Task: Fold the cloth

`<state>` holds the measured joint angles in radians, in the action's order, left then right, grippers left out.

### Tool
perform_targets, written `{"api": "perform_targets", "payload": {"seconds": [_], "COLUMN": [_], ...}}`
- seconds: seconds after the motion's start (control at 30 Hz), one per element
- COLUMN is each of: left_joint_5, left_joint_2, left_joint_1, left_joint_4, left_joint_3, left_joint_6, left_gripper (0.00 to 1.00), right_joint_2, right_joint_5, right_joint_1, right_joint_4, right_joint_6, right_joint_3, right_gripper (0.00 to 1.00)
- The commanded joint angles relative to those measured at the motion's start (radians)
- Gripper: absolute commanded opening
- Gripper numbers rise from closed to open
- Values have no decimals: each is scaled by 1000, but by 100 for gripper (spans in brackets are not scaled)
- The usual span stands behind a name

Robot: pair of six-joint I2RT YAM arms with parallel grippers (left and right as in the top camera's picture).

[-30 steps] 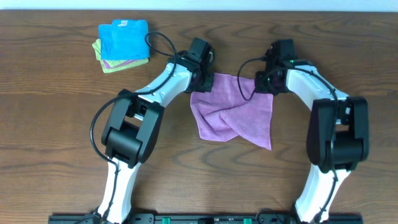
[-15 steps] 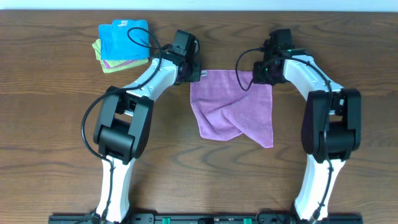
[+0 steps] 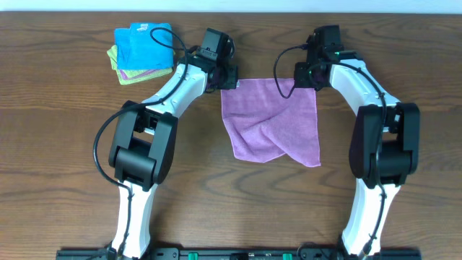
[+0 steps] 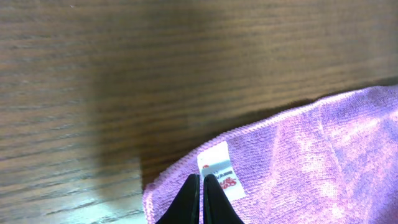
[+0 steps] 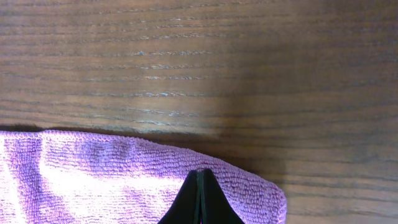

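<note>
The purple-lilac cloth [image 3: 271,119] lies mid-table with its far edge stretched straight between my two grippers. Its near part is still folded over itself in a loose diagonal flap. My left gripper [image 3: 225,76] is shut on the far left corner, and in the left wrist view its black tips [image 4: 201,178] pinch the cloth [image 4: 311,162] right beside the white tag [image 4: 219,171]. At the far right corner my right gripper [image 3: 307,78] is shut on the cloth too. In the right wrist view its tips [image 5: 199,172] are closed on the hem of the cloth [image 5: 93,177].
A stack of folded cloths, bright blue on top [image 3: 144,43] with yellow-green [image 3: 121,76] under it, sits at the far left. Black cables loop above both wrists. The table's far edge [image 3: 267,11] runs close behind the grippers.
Both grippers moved toward the far edge and slightly apart, dragging the cloth's far edge with them. That edge is now straight and taut, and the cloth lies more spread out.
</note>
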<state>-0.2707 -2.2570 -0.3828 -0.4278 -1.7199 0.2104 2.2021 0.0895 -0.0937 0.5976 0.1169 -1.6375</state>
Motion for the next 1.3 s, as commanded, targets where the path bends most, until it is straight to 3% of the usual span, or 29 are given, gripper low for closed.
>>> {"api": "perform_targets", "payload": {"seconds": [0.0, 0.27, 0.67, 1.27], "left_joint_5": [-26, -20, 153, 267], "left_joint_2": [-9, -9, -9, -12], "left_joint_1": [-13, -69, -85, -82], "left_joint_4": [-32, -100, -134, -43], "left_joint_3": [-18, -18, -18, -18], "left_joint_6": [6, -4, -64, -152], "left_gripper": [5, 6, 6, 6], "right_joint_2": [9, 9, -40, -57], "right_joint_5": [-14, -14, -86, -85], "right_joint_1": [1, 1, -1, -26], "right_joint_4": [16, 69, 283, 236], "right_joint_6": [-18, -18, 47, 55], "right_joint_3": [-23, -23, -82, -62], "right_gripper": [1, 1, 1, 1]}}
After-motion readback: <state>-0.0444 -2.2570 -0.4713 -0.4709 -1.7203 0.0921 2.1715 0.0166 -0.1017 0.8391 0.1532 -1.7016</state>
